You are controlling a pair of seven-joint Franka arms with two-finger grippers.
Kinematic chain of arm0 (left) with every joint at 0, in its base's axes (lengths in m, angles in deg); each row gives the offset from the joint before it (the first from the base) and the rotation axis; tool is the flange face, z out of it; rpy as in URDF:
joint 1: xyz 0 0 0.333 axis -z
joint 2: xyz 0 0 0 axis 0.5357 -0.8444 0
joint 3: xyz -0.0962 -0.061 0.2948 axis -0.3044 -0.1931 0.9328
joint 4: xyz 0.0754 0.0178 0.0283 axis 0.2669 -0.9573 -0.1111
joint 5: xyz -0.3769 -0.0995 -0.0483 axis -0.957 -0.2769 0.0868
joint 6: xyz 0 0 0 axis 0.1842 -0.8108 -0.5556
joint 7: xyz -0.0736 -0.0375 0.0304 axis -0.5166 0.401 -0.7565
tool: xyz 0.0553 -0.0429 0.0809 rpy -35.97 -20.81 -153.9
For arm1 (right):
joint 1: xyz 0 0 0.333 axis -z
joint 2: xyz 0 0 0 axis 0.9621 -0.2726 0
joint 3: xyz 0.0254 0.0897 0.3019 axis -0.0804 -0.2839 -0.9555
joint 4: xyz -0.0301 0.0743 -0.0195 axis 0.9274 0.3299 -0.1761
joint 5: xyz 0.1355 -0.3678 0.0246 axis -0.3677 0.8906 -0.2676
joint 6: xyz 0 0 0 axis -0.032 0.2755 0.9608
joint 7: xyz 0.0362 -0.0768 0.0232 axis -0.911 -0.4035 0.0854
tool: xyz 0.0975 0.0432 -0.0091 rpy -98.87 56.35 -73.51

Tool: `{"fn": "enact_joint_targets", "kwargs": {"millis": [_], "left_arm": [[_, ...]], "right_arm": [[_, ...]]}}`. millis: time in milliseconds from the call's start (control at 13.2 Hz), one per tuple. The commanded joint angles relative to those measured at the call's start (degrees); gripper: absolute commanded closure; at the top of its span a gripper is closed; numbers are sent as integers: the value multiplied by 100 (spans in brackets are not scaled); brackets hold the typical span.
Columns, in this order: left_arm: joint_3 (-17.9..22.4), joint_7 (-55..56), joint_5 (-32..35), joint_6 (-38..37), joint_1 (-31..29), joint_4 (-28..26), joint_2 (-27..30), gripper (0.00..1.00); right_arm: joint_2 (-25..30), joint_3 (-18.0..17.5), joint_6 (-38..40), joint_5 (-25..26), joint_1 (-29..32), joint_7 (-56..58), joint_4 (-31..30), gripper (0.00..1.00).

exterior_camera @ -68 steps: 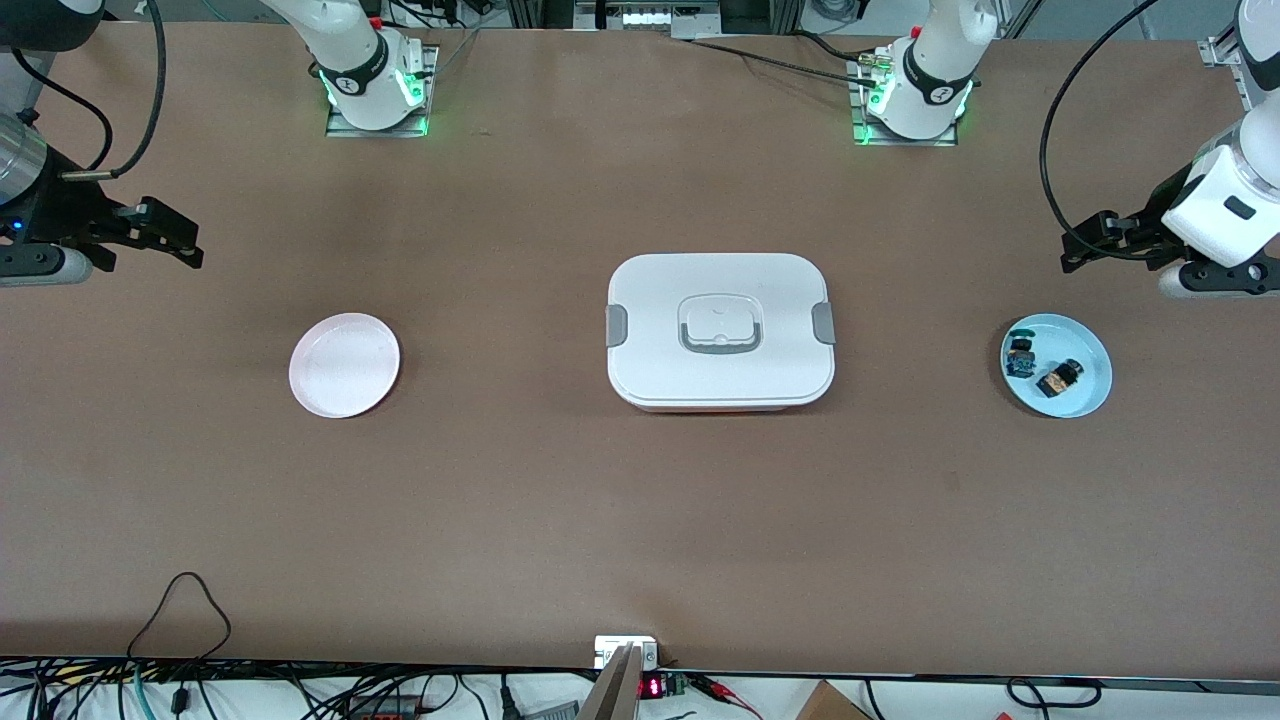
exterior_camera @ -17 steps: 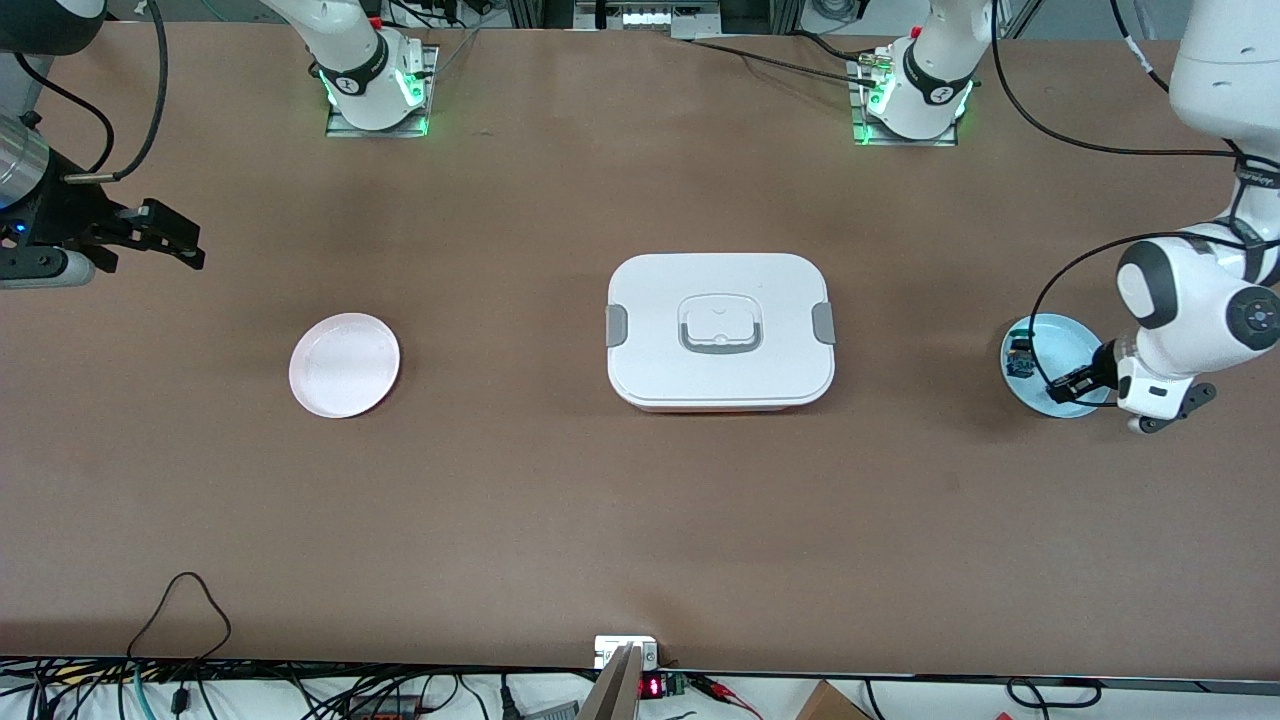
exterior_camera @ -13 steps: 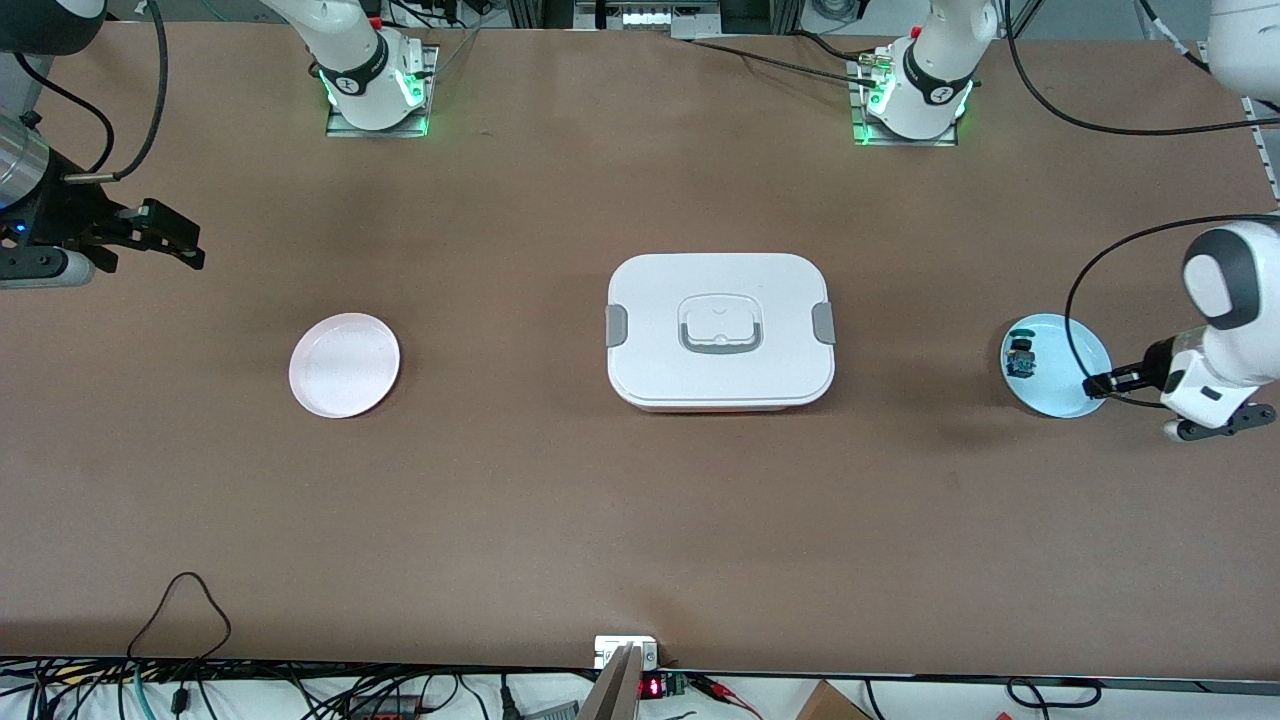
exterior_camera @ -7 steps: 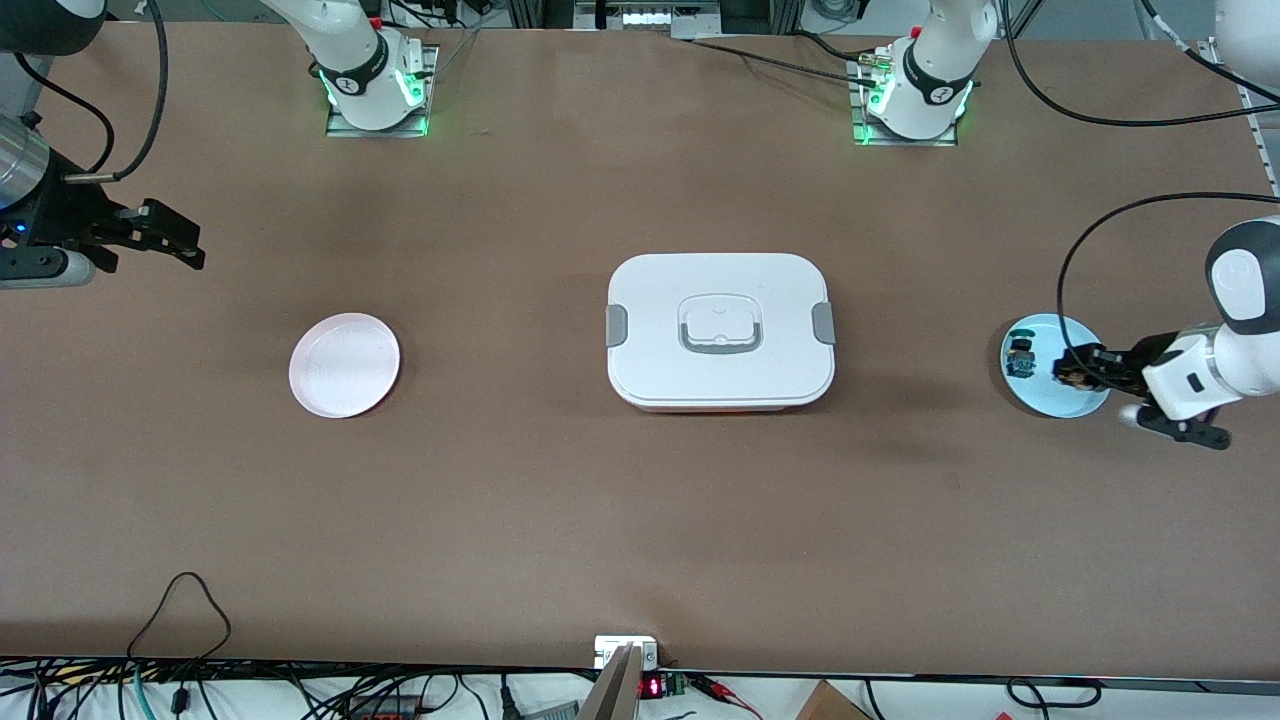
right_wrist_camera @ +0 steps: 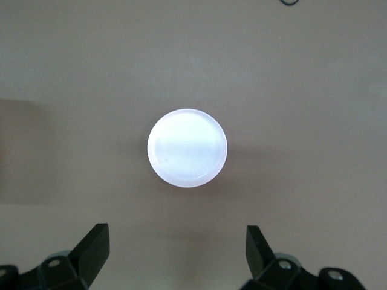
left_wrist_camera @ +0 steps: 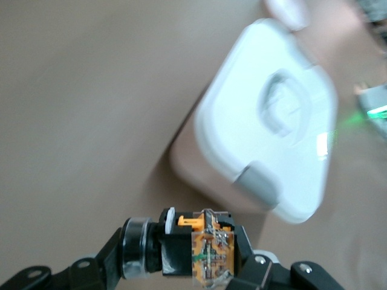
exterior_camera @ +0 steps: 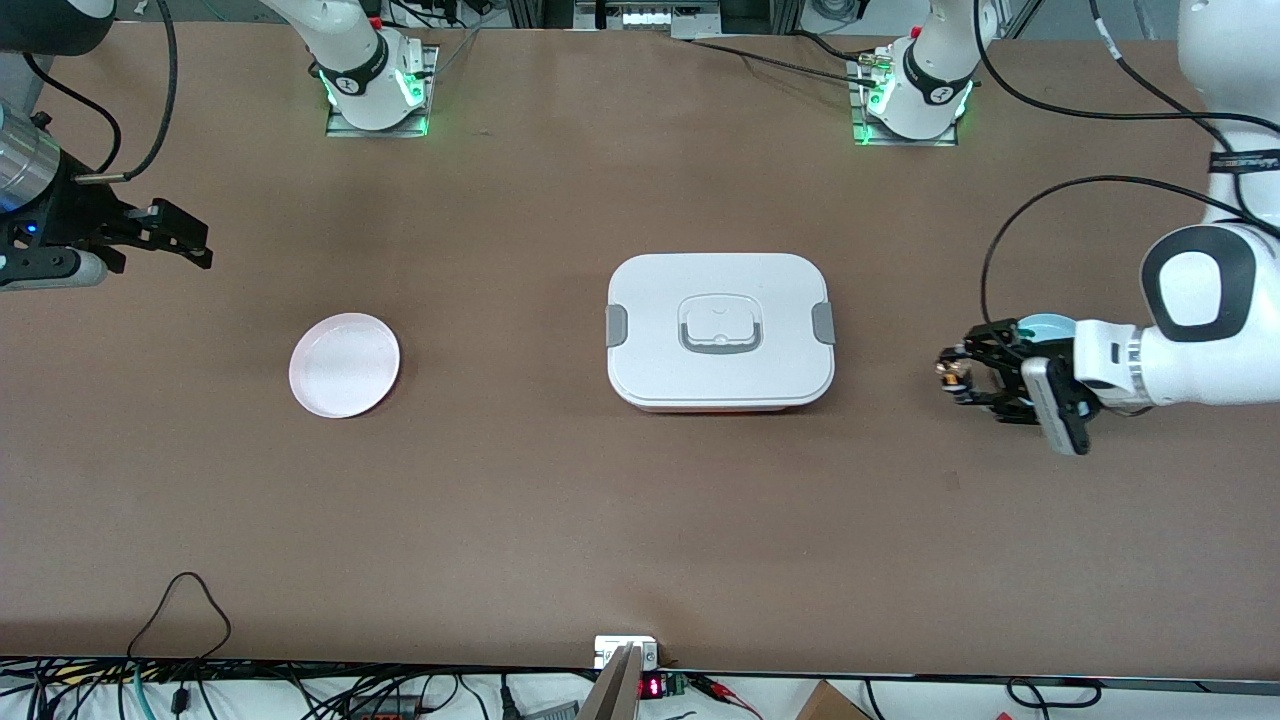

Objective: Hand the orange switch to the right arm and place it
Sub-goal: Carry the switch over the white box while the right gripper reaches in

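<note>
Setting: robotics lab bench, as I see it through my cameras. Evidence: brown table; two arm bases bolted to metal plates at its edge, green lights lit; loose cables and a power strip with a red readout along the edge nearest the front camera; aluminium framing past the bases. Props on the table: white lidded box, pink plate, blue plate. No home or shop fittings that I can make out
</note>
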Motion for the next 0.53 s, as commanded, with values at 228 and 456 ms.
{"fn": "enact_joint_targets", "kwargs": {"millis": [228, 456], "left_arm": [[-1029, -1369, -2484, -317, -55, 133, 20, 73], [-1820, -2265, -3243, 525, -55, 142, 20, 74]], "right_arm": [[-8, -61, 172, -411, -89, 5, 123, 0], [-69, -43, 146, -1613, -72, -22, 106, 0]]}}
